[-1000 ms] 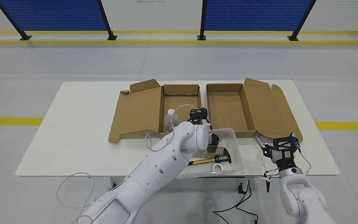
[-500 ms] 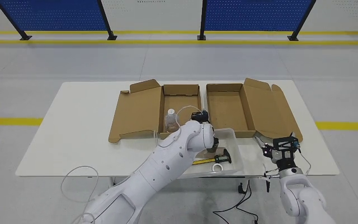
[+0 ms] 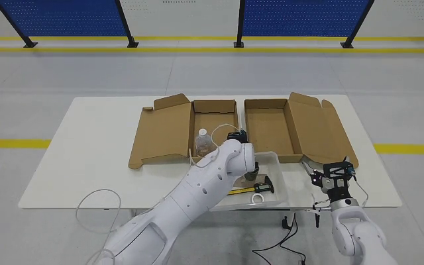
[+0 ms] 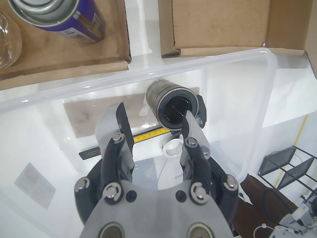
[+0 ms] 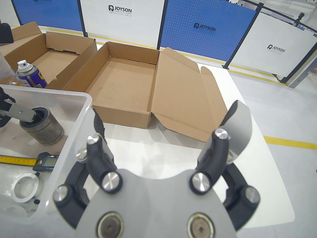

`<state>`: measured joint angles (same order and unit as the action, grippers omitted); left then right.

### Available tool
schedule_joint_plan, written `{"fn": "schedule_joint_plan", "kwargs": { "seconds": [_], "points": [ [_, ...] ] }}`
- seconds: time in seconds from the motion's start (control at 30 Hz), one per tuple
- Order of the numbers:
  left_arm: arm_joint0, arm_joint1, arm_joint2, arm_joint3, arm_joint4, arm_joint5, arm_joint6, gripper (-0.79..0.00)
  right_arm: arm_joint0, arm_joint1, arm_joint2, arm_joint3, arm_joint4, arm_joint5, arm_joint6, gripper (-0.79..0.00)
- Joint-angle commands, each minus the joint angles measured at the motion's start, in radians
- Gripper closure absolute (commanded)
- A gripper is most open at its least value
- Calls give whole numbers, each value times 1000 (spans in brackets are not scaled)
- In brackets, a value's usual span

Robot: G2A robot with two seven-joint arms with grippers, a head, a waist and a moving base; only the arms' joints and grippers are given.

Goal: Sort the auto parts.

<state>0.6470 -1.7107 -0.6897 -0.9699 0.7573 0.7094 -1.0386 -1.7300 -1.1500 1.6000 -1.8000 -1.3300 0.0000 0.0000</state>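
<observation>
We see a big white table [image 3: 86,152] with two open cardboard boxes on it, side by side. The left box [image 3: 165,132] holds a blue spray can [image 4: 49,8] and a clear bottle [image 3: 204,141], both standing up. The right box [image 5: 123,82] has its lid flap lying flat on the table. Just in front of the boxes sits a clear plastic bin [image 5: 81,105]. The right gripper [image 5: 167,115] hangs over the table beside the bin and near the right box, and its fingers are spread wide with nothing in them. The left gripper [image 4: 153,122] is down inside the bin with its fingers partly apart. One finger [image 4: 190,127] pokes into the hole of the linear bearing [image 4: 171,107]; the other finger [image 4: 122,120] is out to the side and not touching it. The linear bearing is a fat gray metal tube that stands on end on the bin floor. Next to it in the bin lies a digital caliper [image 5: 45,162] with a yellow scale. Just beside the caliper lies a small white ring [image 5: 24,187].
</observation>
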Motion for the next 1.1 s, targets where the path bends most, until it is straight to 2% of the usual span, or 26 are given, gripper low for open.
{"fn": "schedule_joint_plan", "kwargs": {
  "seconds": [0.0,0.67,1.07],
  "points": [
    [-5,-5,2,19,-6,-4,5,-413,0,0,0,0,0,0,0,-785],
    [-26,-33,8,103,-13,-23,7,-369,0,0,0,0,0,0,0,-785],
    [-30,-52,14,147,-23,-37,14,-259,0,0,0,0,0,0,0,-785]
  ]
}}
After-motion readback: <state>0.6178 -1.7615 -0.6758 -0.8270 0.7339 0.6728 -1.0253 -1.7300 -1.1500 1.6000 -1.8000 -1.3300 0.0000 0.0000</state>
